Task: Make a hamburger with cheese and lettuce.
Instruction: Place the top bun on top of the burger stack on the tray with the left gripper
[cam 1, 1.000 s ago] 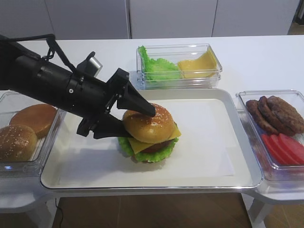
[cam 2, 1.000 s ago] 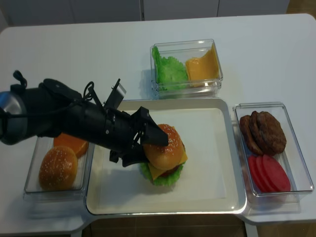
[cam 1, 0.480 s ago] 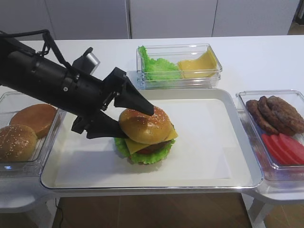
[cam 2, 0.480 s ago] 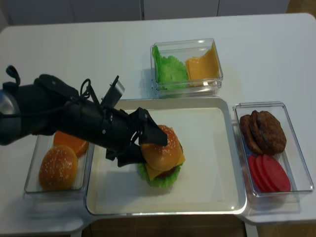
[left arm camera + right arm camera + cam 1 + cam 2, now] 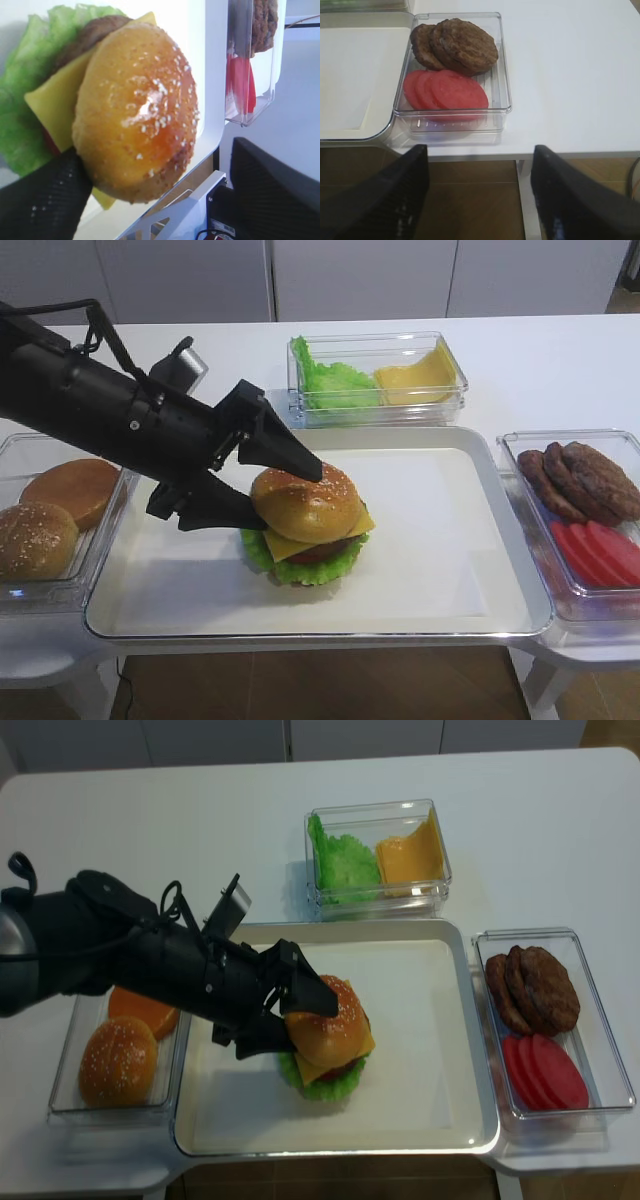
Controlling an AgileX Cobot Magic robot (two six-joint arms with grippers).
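The hamburger [image 5: 308,525] stands on the white tray [image 5: 440,570], left of its middle. It is a sesame bun over the yellow cheese [image 5: 285,548], a dark patty and the frilly lettuce [image 5: 312,571]. My left gripper [image 5: 291,500] is open and straddles the bun. One finger lies against the bun's side, the other stands off it. In the left wrist view the hamburger [image 5: 135,110] fills the left and middle of the frame, with cheese [image 5: 50,107] and lettuce [image 5: 20,130] behind. My right gripper [image 5: 477,152] is open and empty at the table's front edge, and does not show in the exterior views.
A clear box [image 5: 375,375] with a heap of lettuce and cheese slices stands behind the tray. A box [image 5: 60,510] with a plain bun and a sesame bun is at the left. A box [image 5: 585,505] of patties and tomato slices is at the right.
The left gripper and the hamburger have shifted slightly to the left on the tray. The top bun still sits tilted on the stack. The right gripper has not visibly moved.
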